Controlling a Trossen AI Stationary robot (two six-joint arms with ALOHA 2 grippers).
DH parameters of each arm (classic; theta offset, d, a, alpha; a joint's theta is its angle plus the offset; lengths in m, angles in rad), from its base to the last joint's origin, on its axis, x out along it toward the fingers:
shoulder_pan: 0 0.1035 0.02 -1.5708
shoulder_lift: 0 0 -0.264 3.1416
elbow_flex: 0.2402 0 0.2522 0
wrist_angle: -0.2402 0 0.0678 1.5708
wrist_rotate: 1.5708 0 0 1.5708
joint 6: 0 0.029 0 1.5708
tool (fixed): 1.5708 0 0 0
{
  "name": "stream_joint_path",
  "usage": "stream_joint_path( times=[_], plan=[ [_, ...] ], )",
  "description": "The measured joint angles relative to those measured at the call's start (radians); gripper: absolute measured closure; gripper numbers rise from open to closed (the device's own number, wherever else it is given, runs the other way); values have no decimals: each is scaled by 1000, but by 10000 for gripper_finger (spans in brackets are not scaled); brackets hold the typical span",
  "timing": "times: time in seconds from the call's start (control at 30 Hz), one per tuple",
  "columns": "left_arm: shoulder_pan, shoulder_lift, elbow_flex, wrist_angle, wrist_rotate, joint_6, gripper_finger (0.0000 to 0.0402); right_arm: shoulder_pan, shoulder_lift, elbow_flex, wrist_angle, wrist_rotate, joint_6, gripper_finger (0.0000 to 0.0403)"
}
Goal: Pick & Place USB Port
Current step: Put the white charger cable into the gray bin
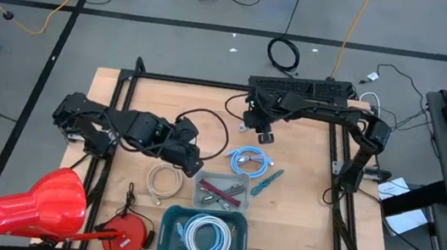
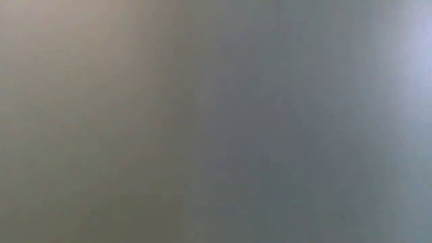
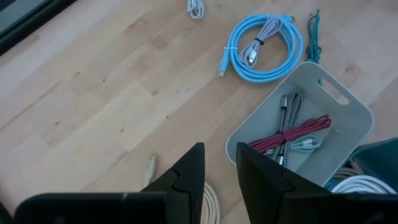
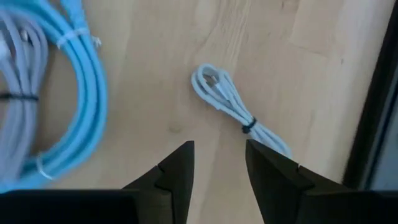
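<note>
A small white USB cable, tied in a bundle [image 4: 227,102], lies flat on the wooden table just beyond my right gripper [image 4: 219,155], which is open and hovers above it [image 1: 263,134]. A light-blue cable coil with a grey cable inside it [image 1: 249,158] [image 3: 261,40] lies near it. My left gripper [image 3: 219,165] is open and holds nothing. It hangs over the table [image 1: 193,162] beside the grey tray [image 3: 357,102], which holds red, grey and white cables. The low view shows only a grey blur.
A teal cable [image 1: 266,181] lies right of the tray. A blue bin [image 1: 203,235] with white cables sits at the near edge. A beige coil [image 1: 163,182], a black cable loop [image 1: 210,128] and red objects [image 1: 34,204] lie on the left. A black frame [image 1: 333,168] borders the table.
</note>
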Motion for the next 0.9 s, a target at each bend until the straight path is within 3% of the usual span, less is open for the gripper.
stream_joint_path(
  times=[0.07,0.23,0.4,0.47,0.53,0.63,0.9],
  plan=[
    [-2,0,0,1,-10,-2,309,1,0,0,17,18,61,268],
    [-2,0,0,9,-24,-3,309,-9,0,3,108,191,246,269],
    [-1,0,0,32,-26,9,309,-61,28,44,-56,309,693,279],
    [-2,0,0,40,-26,8,309,-91,30,48,-140,237,903,283],
    [-5,0,0,59,-26,9,309,-114,29,48,-134,94,1049,286],
    [-12,0,0,94,-37,14,309,-124,38,42,-58,-51,1144,286],
    [-72,0,0,106,-109,-7,309,-126,46,42,-83,-74,1244,297]
  ],
)
